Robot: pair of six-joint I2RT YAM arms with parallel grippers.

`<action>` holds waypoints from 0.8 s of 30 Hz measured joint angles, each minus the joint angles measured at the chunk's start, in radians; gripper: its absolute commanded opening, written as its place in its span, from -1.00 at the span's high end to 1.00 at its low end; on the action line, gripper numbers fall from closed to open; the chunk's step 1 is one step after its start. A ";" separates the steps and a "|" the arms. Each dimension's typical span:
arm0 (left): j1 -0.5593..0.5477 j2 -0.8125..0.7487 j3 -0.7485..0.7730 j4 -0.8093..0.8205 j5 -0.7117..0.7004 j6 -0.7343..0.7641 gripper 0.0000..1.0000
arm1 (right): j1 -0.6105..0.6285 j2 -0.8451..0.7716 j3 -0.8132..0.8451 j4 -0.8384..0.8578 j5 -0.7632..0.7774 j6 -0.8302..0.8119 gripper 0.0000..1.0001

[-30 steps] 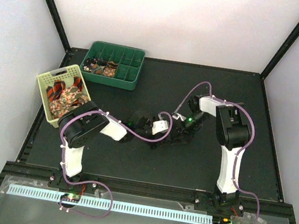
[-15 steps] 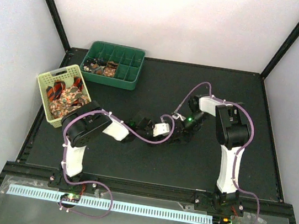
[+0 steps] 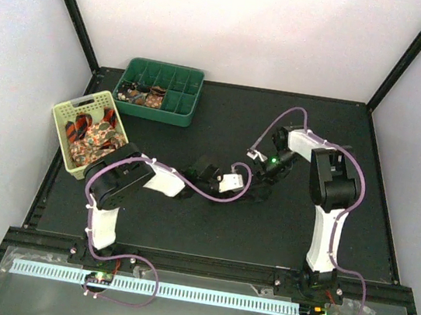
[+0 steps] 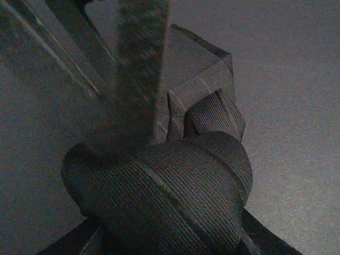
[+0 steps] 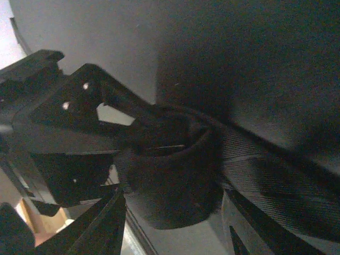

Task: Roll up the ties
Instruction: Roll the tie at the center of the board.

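Observation:
A very dark tie (image 4: 175, 196) is wound into a thick roll that fills the space between the jaws of my left gripper (image 4: 170, 236), which is shut on it. Its loose folded end (image 4: 204, 103) lies flat on the black mat beyond. In the right wrist view the same roll (image 5: 170, 175) stands upright just ahead of my right gripper (image 5: 172, 226), which is open, both fingers apart from the fabric, with the tail (image 5: 276, 170) running off to the right. From above, the left gripper (image 3: 249, 189) and right gripper (image 3: 262, 178) meet at mid-table; the dark tie barely shows there.
A green compartment tray (image 3: 185, 101) at the back left holds rolled ties (image 3: 142, 96). A pale green basket (image 3: 66, 115) by the left wall holds striped and floral ties (image 3: 92, 135). Purple cables (image 3: 213, 193) loop along both arms. Black frame posts edge the mat.
My left gripper has closed onto the roll. My right gripper has opened, let go of the roll, and drawn back up and to the right.

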 measured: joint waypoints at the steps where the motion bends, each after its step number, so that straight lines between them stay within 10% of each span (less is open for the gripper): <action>1: -0.002 -0.002 0.002 -0.006 -0.005 0.000 0.17 | 0.008 -0.006 -0.010 -0.001 -0.012 0.001 0.01; 8: -0.008 -0.004 0.014 -0.035 -0.020 -0.001 0.15 | 0.063 -0.011 -0.057 0.015 -0.037 0.032 0.94; 12: -0.010 -0.004 0.022 -0.048 -0.025 -0.004 0.03 | 0.057 -0.025 -0.063 0.012 -0.029 0.028 0.97; 18: -0.006 -0.004 0.029 -0.071 -0.036 -0.067 -0.67 | 0.037 -0.044 -0.088 0.035 0.036 0.026 0.97; 24: 0.004 -0.043 -0.024 0.000 -0.009 -0.134 -0.82 | 0.014 -0.044 -0.101 0.049 0.097 0.034 0.97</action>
